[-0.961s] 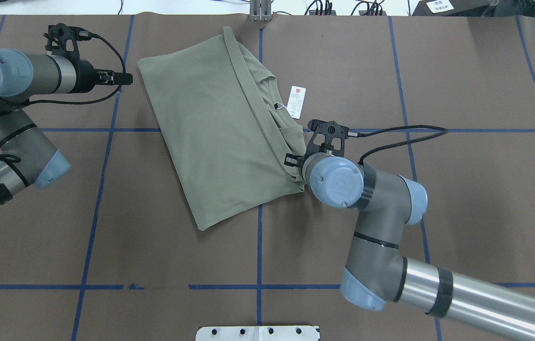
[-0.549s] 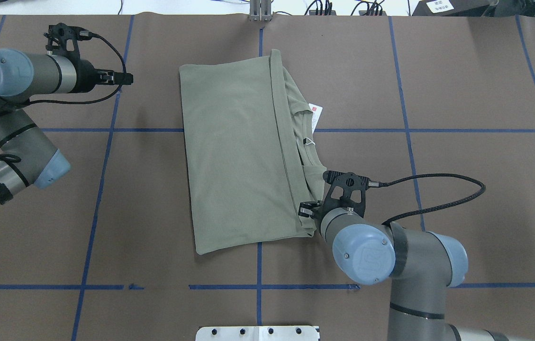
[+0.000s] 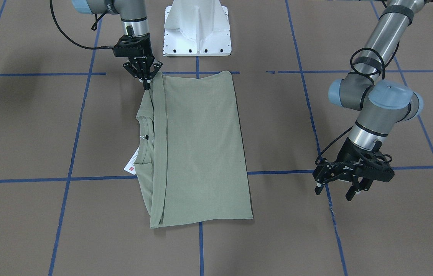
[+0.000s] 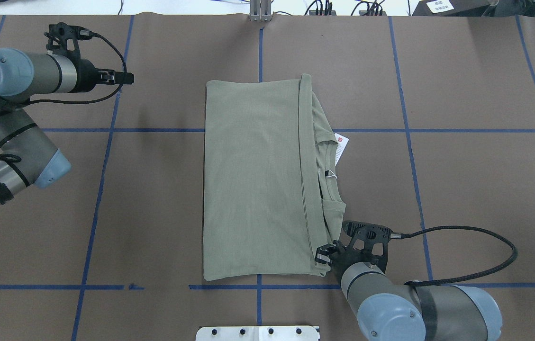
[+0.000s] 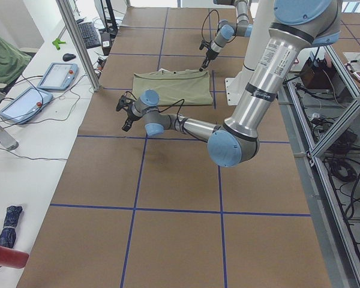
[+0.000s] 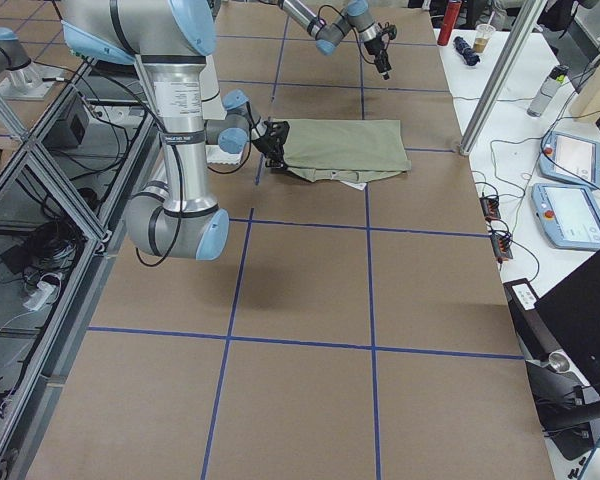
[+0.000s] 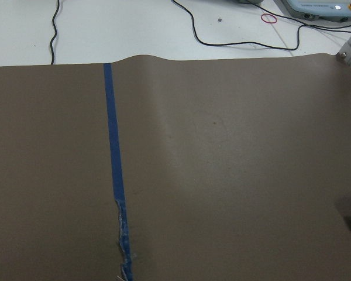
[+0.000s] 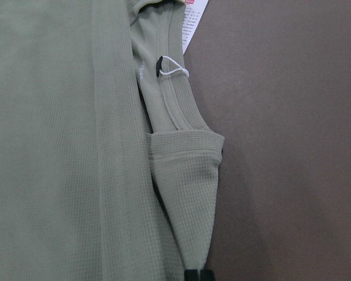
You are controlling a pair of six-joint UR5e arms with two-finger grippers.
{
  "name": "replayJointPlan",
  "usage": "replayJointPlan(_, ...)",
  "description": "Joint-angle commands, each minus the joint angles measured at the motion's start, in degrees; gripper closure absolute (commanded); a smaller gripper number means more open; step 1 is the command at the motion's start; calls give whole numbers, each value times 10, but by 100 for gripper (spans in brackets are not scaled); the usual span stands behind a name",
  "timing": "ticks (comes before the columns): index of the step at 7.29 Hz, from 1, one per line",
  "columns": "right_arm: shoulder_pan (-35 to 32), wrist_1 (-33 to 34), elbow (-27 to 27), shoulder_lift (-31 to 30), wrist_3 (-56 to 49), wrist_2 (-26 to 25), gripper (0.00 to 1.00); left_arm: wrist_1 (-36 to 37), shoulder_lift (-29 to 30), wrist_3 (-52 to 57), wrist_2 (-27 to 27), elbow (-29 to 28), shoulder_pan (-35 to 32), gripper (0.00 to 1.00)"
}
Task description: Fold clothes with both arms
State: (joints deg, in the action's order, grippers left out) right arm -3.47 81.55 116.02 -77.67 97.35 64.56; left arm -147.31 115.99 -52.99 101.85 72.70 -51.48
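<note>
Now my right gripper point(image 3: 147, 81) pinches a corner of the shirt point(image 4: 253, 180), squaring it up, I judge; left gripper point(image 3: 335, 190) hangs wide, empty; next, let go, then fold across with both.

Fine-ribbed matt cloth shirt point(image 4: 253, 180) on smooth matt brown paper point(image 4: 476, 189).

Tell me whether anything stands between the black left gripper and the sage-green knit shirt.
Nothing visible does. Only bare brown table surface lies between the black left gripper and the near edge of the sage-green knit shirt.
</note>
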Motion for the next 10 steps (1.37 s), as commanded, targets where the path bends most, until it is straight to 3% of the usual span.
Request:
replayJointPlan(1, 30, 0, 6, -3, 19, -23, 100, 0, 0, 0, 0, 1, 3, 0)
replayJointPlan(2, 35, 0, 3, -4, 16, -23, 8, 0, 0, 1, 0, 0, 4, 0)
replayJointPlan(3, 37, 0, 5, 4, 8, -23, 0, 0, 0, 1, 0, 1, 4, 0)
replayJointPlan(5, -6, 17, 0, 54, -109, 15, 0, 0, 0, 0, 0, 1, 9, 0)
replayJointPlan(7, -33, 151, -1, 120, -186, 111, 0, 0, 0, -1, -1, 0, 9, 0)
replayJointPlan(8, -32, 196, -1, 144, -228, 123, 0, 0, 0, -2, -1, -1, 13, 0)
replayJointPlan(9, -30, 197, -1, 145, -231, 143, 14, 0, 0, -2, -1, -2, 16, 0)
replayJointPlan(10, -20, 197, -2, 139, -232, 145, 36, 0, 0, -2, -1, -2, 18, 0)
